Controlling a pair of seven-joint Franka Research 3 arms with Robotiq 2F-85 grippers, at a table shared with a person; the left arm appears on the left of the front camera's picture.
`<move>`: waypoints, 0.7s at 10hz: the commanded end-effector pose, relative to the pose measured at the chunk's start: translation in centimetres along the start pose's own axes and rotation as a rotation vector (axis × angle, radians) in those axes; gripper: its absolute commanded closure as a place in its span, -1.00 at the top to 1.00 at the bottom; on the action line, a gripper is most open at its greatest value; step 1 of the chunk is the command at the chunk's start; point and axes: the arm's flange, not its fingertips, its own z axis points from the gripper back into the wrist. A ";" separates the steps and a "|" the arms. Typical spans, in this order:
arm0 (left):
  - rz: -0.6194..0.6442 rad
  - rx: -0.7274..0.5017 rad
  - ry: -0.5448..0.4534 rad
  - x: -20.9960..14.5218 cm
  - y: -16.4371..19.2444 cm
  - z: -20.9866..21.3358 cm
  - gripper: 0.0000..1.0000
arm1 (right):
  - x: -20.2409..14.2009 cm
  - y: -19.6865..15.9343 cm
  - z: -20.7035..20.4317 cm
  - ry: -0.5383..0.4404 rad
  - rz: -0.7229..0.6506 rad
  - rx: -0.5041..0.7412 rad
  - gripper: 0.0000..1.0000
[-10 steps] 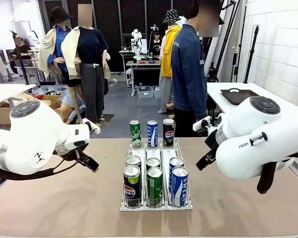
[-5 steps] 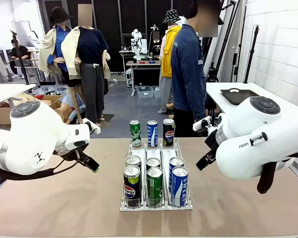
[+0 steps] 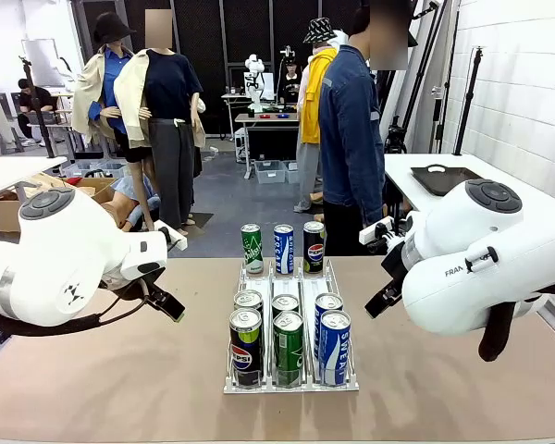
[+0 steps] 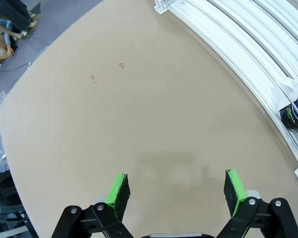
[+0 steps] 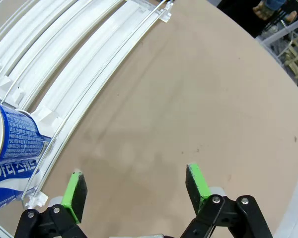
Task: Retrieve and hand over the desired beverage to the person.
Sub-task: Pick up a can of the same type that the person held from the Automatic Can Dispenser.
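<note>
A clear three-lane rack (image 3: 290, 277) on the tan table holds several cans. Green (image 3: 252, 248), blue (image 3: 284, 248) and black Pepsi (image 3: 314, 246) cans stand at its far end. At the near end stand a black Pepsi can (image 3: 245, 346), a green can (image 3: 289, 347) and a blue can (image 3: 334, 346), with others behind them. The person (image 3: 351, 134) in a dark blue denim jacket stands sideways at the far side. My left gripper (image 4: 175, 192) hangs open over bare table left of the rack (image 4: 248, 44). My right gripper (image 5: 137, 191) hangs open right of the rack (image 5: 79, 59), near a blue can (image 5: 10, 144).
Both white arm bodies (image 3: 55, 259) (image 3: 481, 259) flank the rack over the table. A side table with a black tray (image 3: 444, 178) stands at the far right.
</note>
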 end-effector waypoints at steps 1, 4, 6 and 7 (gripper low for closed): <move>0.002 0.000 0.000 0.0 0.1 0.0 1.00 | 0.0 0.0 0.0 0.000 0.000 0.000 1.00; 0.002 0.000 0.000 0.0 0.1 0.0 1.00 | 0.0 0.0 0.0 0.000 0.000 0.000 1.00; 0.002 0.000 0.000 0.0 0.1 0.0 1.00 | 0.0 0.0 0.0 0.000 0.000 0.000 1.00; 0.002 0.000 0.000 0.0 0.1 0.0 1.00 | 0.0 0.0 0.0 0.000 0.000 0.000 1.00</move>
